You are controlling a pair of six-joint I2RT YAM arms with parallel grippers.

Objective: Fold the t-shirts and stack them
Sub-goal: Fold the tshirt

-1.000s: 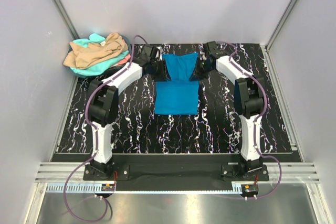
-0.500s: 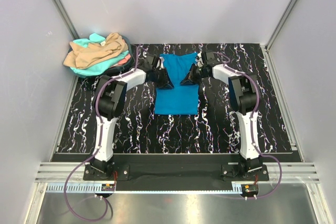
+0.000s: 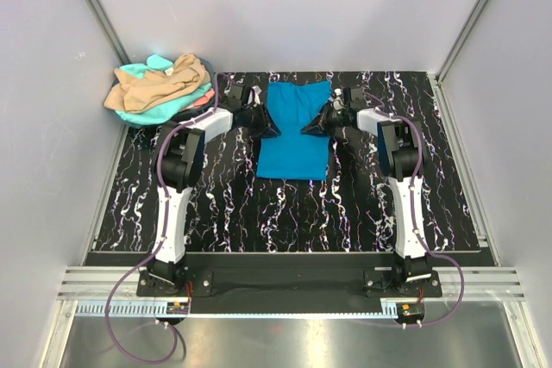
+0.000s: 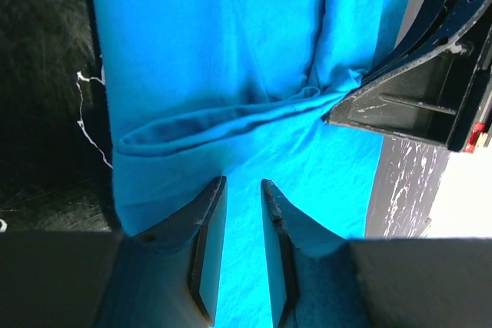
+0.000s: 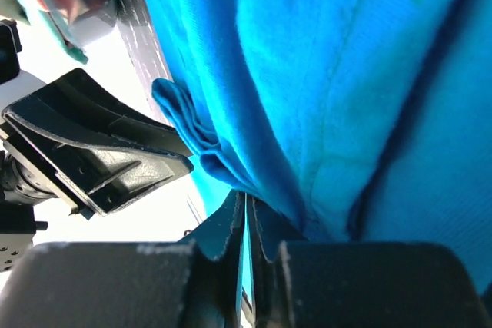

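Observation:
The bright blue t-shirt point(image 3: 295, 135) lies as a narrow folded strip at the back middle of the table. My left gripper point(image 3: 269, 129) is at its left edge and my right gripper point(image 3: 309, 129) at its right edge, tips facing each other. In the left wrist view my left gripper point(image 4: 244, 183) stands narrowly open over the blue cloth point(image 4: 207, 51), nothing between its jaws. In the right wrist view my right gripper point(image 5: 247, 197) is shut on a thin fold of the blue shirt point(image 5: 330, 74). A crease runs across the cloth to the right gripper's tip point(image 4: 338, 109).
A pile of t-shirts sits at the back left corner: tan-beige point(image 3: 159, 79) on top, mint-turquoise point(image 3: 142, 114) beneath, a coral-pink edge point(image 3: 203, 99) showing. The black marbled table point(image 3: 285, 213) is walled by grey panels on three sides.
Both grippers came inward and down over the shirt's middle. The lifted, pinched-in far part of the blue shirt has dropped and spread flatter. The left jaws now stand apart.

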